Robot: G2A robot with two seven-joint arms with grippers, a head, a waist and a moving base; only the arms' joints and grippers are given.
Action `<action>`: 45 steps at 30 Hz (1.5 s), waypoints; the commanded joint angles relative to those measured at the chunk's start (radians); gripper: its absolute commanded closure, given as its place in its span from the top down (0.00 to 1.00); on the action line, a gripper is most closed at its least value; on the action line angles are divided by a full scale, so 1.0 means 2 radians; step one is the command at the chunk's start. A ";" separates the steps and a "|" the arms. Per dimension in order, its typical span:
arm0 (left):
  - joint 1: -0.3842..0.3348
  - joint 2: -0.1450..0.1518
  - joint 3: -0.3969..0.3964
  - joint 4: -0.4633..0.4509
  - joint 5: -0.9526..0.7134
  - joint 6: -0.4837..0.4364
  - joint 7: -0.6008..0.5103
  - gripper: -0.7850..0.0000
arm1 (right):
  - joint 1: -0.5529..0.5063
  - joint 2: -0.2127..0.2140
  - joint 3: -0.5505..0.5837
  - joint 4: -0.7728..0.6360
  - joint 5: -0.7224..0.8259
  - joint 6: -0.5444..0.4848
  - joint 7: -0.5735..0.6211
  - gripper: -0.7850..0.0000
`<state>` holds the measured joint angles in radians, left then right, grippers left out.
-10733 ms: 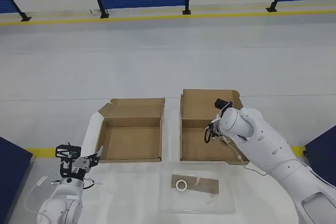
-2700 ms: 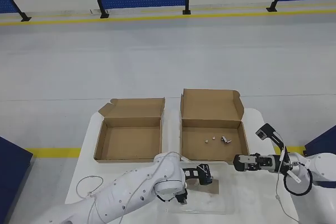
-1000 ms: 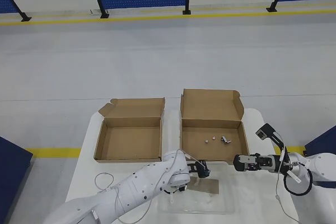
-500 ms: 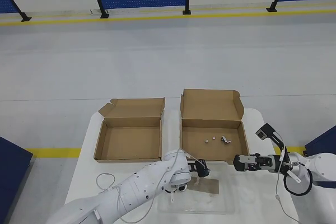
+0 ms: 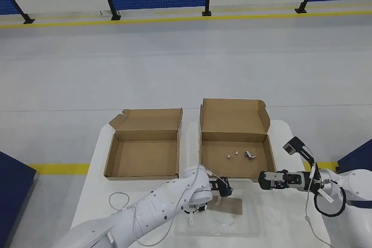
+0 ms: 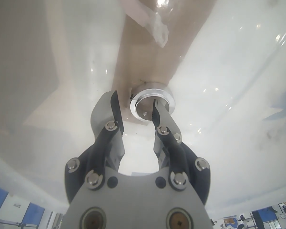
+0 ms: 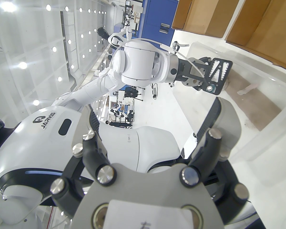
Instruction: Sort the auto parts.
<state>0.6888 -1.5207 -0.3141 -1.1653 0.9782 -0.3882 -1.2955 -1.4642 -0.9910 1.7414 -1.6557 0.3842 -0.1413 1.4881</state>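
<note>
A shiny metal ring point(image 6: 168, 97) lies at the end of a brown cardboard strip point(image 6: 145, 55) inside the clear plastic tray point(image 5: 251, 224). My left gripper point(image 6: 134, 98) is down in the tray, open, with one finger inside the ring and the other outside its wall. In the top view the left gripper point(image 5: 221, 187) and its arm cover the ring. My right gripper point(image 5: 262, 180) hovers open and empty just off the tray's right end. Three small parts point(image 5: 239, 153) lie in the right cardboard box point(image 5: 232, 170).
The left cardboard box point(image 5: 142, 158) stands open beside the right one, both behind the tray. A torn strip of tape point(image 6: 143, 17) sticks to the cardboard farther along. A loose cable point(image 5: 118, 199) lies on the table at the left.
Over the last second the left gripper has stayed in place within the tray. The right arm has kept still.
</note>
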 commanded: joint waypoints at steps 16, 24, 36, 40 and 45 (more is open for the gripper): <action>0.002 -0.014 0.000 0.023 0.012 0.002 0.003 0.00 | 0.000 0.000 0.000 0.000 0.000 0.000 0.000 1.00; 0.008 -0.002 -0.029 -0.019 -0.005 -0.011 -0.008 0.00 | 0.000 0.000 0.000 0.000 0.000 0.000 0.000 1.00; 0.054 0.056 -0.100 -0.181 -0.029 -0.027 -0.041 0.00 | 0.000 0.000 0.000 0.000 0.000 0.000 0.000 1.00; 0.054 0.056 -0.100 -0.181 -0.029 -0.027 -0.041 0.00 | 0.000 0.000 0.000 0.000 0.000 0.000 0.000 1.00; 0.071 0.064 -0.131 -0.173 -0.039 -0.032 0.029 0.00 | 0.000 0.000 0.000 0.000 0.000 0.000 0.000 1.00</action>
<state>0.8184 -1.4008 -0.5455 -1.5116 0.9120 -0.4416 -1.3181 -1.4642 -0.9910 1.7414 -1.6557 0.3842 -0.1413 1.4881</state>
